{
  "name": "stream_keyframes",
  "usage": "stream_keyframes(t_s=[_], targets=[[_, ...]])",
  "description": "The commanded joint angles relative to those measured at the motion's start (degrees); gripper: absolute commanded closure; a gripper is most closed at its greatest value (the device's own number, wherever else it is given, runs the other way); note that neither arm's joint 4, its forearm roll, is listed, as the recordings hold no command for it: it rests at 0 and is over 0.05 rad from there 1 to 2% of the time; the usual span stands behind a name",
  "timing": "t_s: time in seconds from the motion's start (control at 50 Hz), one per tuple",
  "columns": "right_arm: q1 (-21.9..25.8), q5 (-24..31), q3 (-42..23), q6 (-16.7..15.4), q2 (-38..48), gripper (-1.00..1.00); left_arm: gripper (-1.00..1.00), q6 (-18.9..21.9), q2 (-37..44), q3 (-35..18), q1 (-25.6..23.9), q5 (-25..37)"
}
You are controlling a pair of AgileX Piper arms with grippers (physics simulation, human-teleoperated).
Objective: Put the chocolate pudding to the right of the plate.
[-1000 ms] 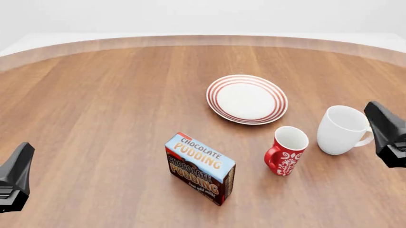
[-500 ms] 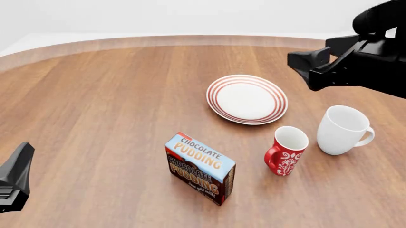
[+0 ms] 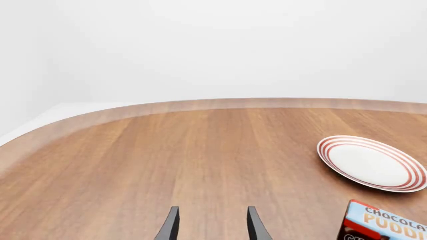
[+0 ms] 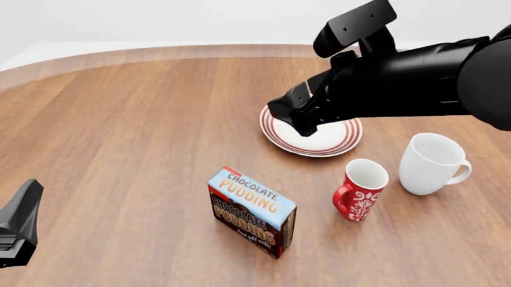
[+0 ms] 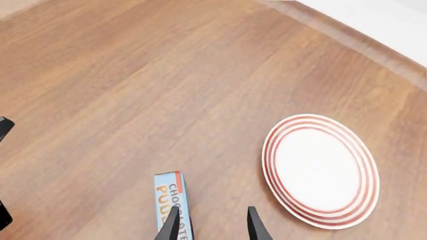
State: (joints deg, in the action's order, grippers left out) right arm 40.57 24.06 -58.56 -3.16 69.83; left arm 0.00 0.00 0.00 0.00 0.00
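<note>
Pudding (image 4: pixel 252 213) stands upright on the table (image 4: pixel 128 137), near your side and a little left of centre, its light-blue top facing up and its dark-brown lettered front turned toward you and slightly to the left. You can see the plate (image 4: pixel 327 141) lying flat farther back and to the right of the box, well apart from it, with part of its far-left rim hidden behind your right arm (image 4: pixel 399 84). That arm reaches in from the right above the plate, and your right gripper (image 4: pixel 297 117) hangs over the plate's left edge, clear of the box. In the right wrist view its fingers (image 5: pixel 172 226) are spread with bare wood between them and nothing held; the pudding's blue top (image 5: pixel 172 206) shows just beyond the fingertips and the plate (image 5: pixel 321 169) lies off to the side. Your left gripper (image 4: pixel 18 226) sits low at the left edge of the front view, well away from the box. In the left wrist view its fingers (image 3: pixel 253 226) are parted and empty over bare table, with the plate (image 3: pixel 371 163) and a corner of the pudding (image 3: pixel 381 224) visible to one side. A red mug (image 4: pixel 359 190) stands just in front of the plate, and a white mug (image 4: pixel 431 162) stands beside it on the right.
</note>
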Motion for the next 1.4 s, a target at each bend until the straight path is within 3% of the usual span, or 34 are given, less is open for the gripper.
stream_keyframes(t_s=[0.02, 0.04, 0.12, 0.32, 0.42, 0.46, 0.48, 0.7, 0.96, 1.08, 1.4], targets=[[7.2, 2.4, -1.3, 2.0, 3.6, -1.00, -1.00, 0.0, 0.0, 0.0, 0.0, 0.0], [9.5, 2.7, -1.7, 4.6, 3.6, -1.00, -1.00, 0.0, 0.0, 0.0, 0.0, 0.0], [10.2, 3.9, -1.7, 3.6, 3.8, -1.00, -1.00, 0.0, 0.0, 0.0, 0.0, 0.0], [11.9, 3.2, -0.5, 5.1, 4.6, -1.00, -1.00, 0.0, 0.0, 0.0, 0.0, 0.0], [10.1, 2.4, 0.4, 2.5, 5.5, -1.00, -1.00, 0.0, 0.0, 0.0, 0.0, 0.0], [8.7, 2.3, 0.9, -1.1, 6.2, -1.00, -1.00, 0.0, 0.0, 0.0, 0.0, 0.0], [10.0, 2.0, 0.4, 1.4, 6.8, -1.00, -1.00, 0.0, 0.0, 0.0, 0.0, 0.0], [8.8, 1.9, 0.4, -0.4, 9.3, -1.00, -1.00, 0.0, 0.0, 0.0, 0.0, 0.0], [9.3, 1.6, -0.4, 0.6, 12.5, -1.00, -1.00, 0.0, 0.0, 0.0, 0.0, 0.0], [7.2, 1.0, 0.0, -1.3, 14.0, -1.00, -1.00, 0.0, 0.0, 0.0, 0.0, 0.0], [6.6, -0.1, -0.4, -0.8, 16.6, -1.00, -1.00, 0.0, 0.0, 0.0, 0.0, 0.0]])
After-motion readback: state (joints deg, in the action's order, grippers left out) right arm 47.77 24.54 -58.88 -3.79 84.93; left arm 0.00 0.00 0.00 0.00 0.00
